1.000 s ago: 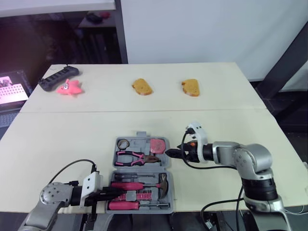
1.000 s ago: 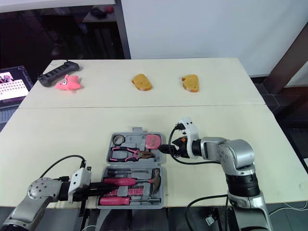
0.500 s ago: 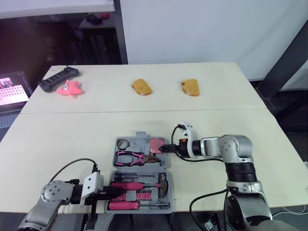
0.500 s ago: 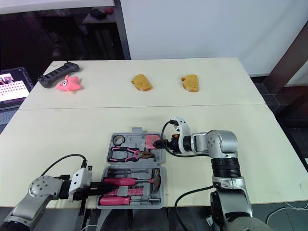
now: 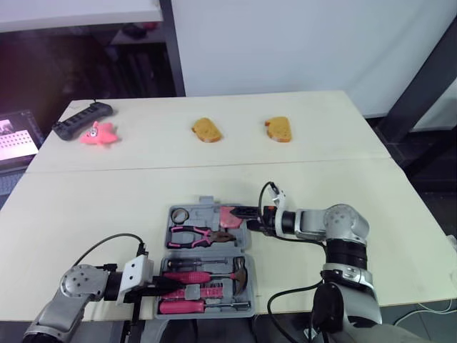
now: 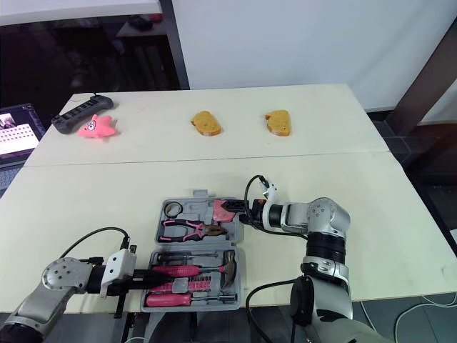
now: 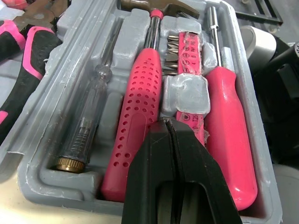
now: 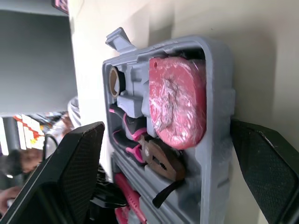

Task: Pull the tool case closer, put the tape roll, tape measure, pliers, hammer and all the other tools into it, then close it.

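Note:
The grey tool case [image 5: 251,283] lies open near the table's front edge. Its far half holds a tape roll [image 5: 181,214], a pink tape measure [image 8: 177,102] and pink-handled pliers [image 5: 200,235]. The near half holds a hammer [image 7: 140,107], screwdrivers and a bit holder. My right gripper [image 5: 249,218] is open at the case's right rim beside the tape measure, with one finger over the case and the other outside the wall. My left gripper [image 7: 168,128] is shut and empty, its tips just above the hammer's pink handle at the case's near-left side.
Two brown bread-like pieces [image 5: 206,130] [image 5: 278,129] lie on the far table half. A pink star toy [image 5: 96,133] and a black power strip [image 5: 81,118] sit at the far left. A lit screen [image 5: 14,140] stands off the left edge.
My right gripper has moved left, from beside the case onto its right rim by the tape measure. The left gripper has hardly moved. The camera has shifted slightly.

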You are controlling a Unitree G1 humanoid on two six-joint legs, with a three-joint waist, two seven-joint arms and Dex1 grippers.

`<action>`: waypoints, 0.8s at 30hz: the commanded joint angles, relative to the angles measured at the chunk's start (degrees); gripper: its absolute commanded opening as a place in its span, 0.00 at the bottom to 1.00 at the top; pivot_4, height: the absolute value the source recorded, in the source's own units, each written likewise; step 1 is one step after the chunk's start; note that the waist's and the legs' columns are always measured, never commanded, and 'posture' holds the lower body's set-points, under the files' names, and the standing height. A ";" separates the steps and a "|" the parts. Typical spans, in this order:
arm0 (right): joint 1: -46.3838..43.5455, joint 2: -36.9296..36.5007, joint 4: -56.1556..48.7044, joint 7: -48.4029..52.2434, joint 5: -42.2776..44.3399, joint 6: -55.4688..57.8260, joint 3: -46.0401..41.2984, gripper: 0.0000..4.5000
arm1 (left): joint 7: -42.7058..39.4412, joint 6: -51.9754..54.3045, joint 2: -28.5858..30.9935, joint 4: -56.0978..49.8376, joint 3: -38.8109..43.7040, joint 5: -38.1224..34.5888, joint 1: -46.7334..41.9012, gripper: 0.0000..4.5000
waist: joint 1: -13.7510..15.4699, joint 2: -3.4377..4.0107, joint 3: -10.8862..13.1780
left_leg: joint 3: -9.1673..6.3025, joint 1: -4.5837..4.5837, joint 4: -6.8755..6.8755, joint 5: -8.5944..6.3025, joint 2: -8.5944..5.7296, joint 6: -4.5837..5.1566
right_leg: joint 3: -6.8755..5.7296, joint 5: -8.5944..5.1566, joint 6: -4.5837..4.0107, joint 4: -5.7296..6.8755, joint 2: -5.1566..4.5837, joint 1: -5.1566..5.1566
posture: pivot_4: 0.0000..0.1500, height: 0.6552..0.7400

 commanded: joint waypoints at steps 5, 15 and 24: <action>1.36 0.01 -3.84 3.39 4.46 -2.24 0.00 0.98 | 0.60 1.65 1.13 1.94 -1.12 2.84 1.34 0.00 | -0.04 0.04 0.01 | 0.00 -0.02 -0.01 0.00 0.00 0.00 | 0.00 -0.01 0.01 0.00 0.00 -0.01 | 1.00 1.00; 3.15 -2.95 -9.72 8.65 7.51 -4.37 7.52 0.98 | 0.60 2.42 1.60 1.55 -1.04 2.61 0.62 0.00 | -0.15 0.05 0.02 | -0.01 -0.02 -0.02 0.00 0.00 0.00 | 0.00 -0.01 0.01 0.00 0.00 -0.03 | 1.00 1.00; 6.06 -7.40 -17.12 14.34 11.13 -6.86 13.92 0.98 | 1.53 3.45 1.57 1.26 -0.42 2.11 0.00 0.00 | -0.13 0.05 0.02 | -0.01 -0.03 -0.01 0.00 0.00 0.00 | 0.00 -0.01 0.02 0.00 0.01 -0.04 | 1.00 1.00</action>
